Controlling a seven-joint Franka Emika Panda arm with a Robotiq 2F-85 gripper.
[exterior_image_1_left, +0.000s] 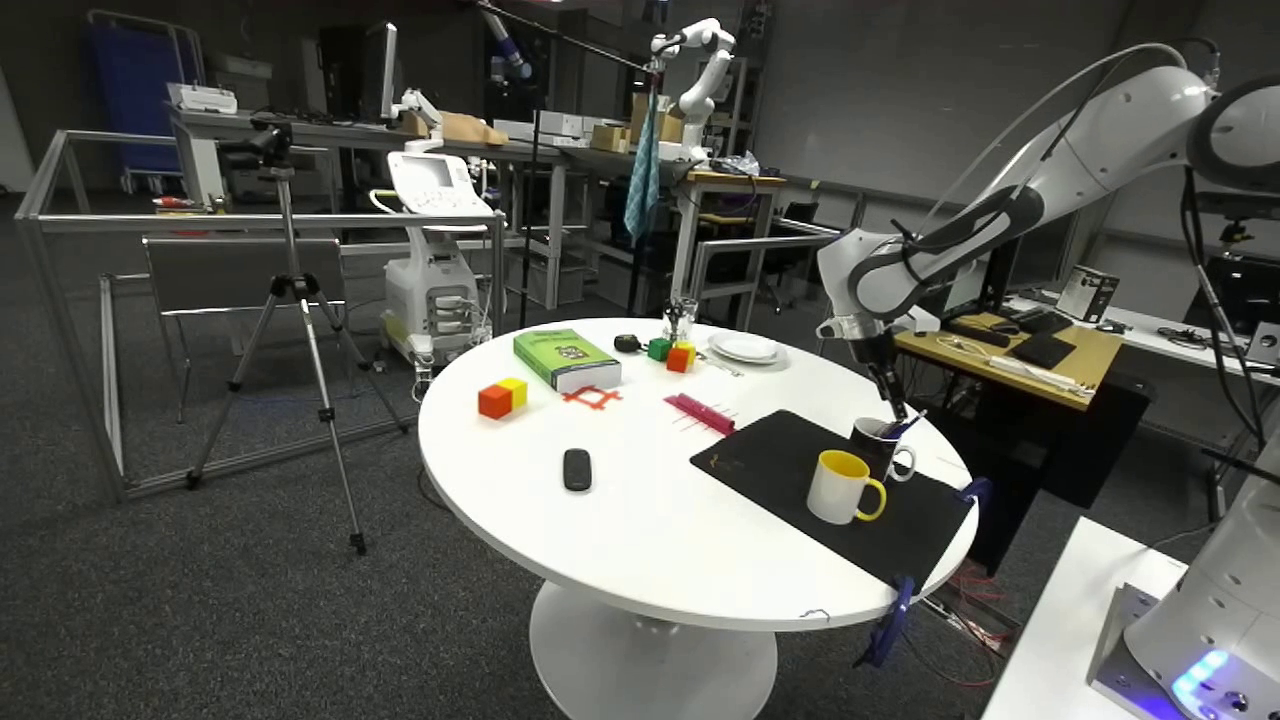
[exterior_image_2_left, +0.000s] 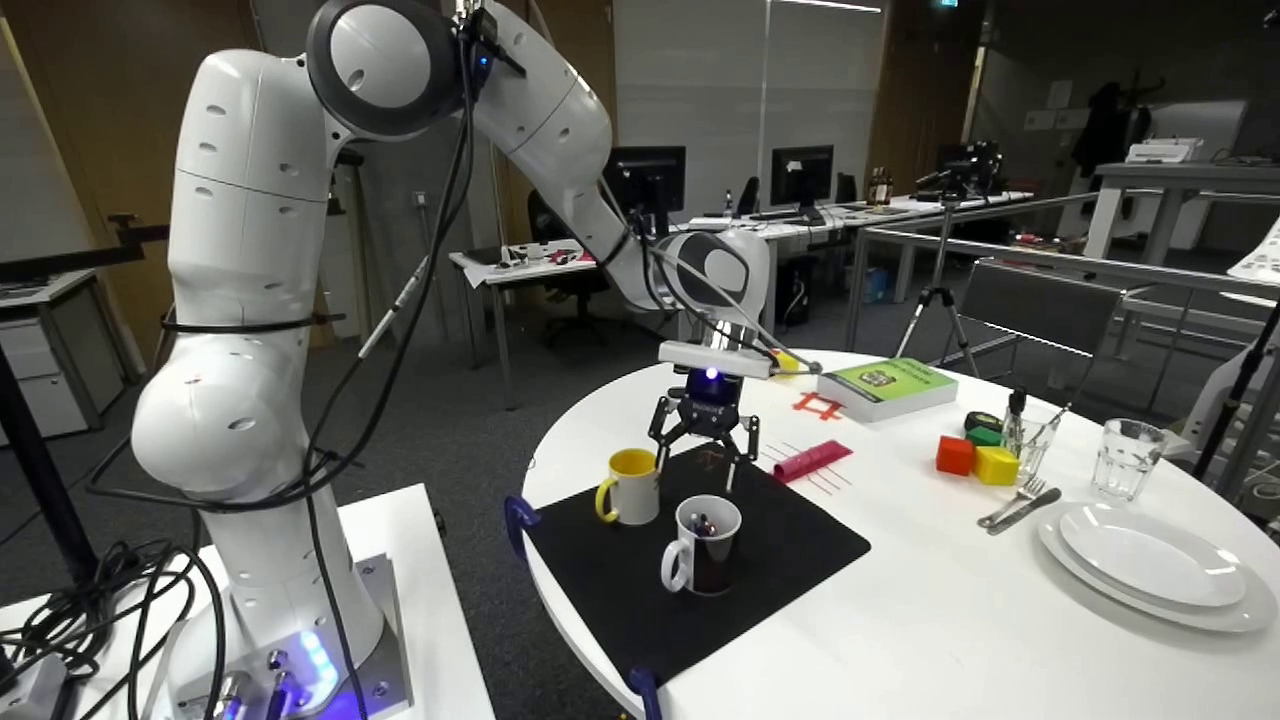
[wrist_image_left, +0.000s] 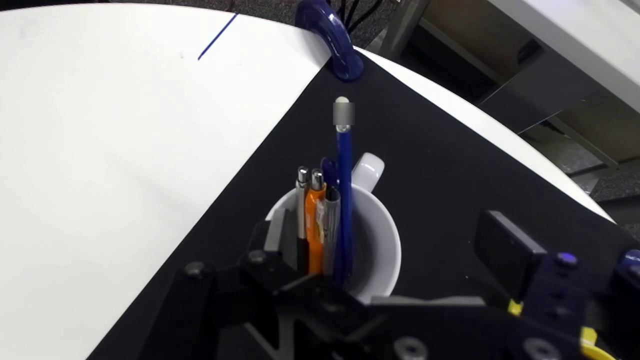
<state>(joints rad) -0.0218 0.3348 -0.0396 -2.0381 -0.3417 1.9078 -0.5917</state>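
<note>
My gripper stands open above the black mat, nothing between its fingers. In the wrist view, the left finger overlaps the near-left rim of a mug holding several pens; contact cannot be told. An orange pen, a clear one and a long blue one lean in it. In an exterior view this mug is dark with a white handle, in front of the gripper. A white mug with yellow inside sits beside the gripper; in the wrist view the right finger mostly hides it.
Blue clamps grip the mat at the table edge. Farther off lie a green book, coloured blocks, a pink roll, a fork and knife, glasses and stacked plates. A black oblong item rests nearby.
</note>
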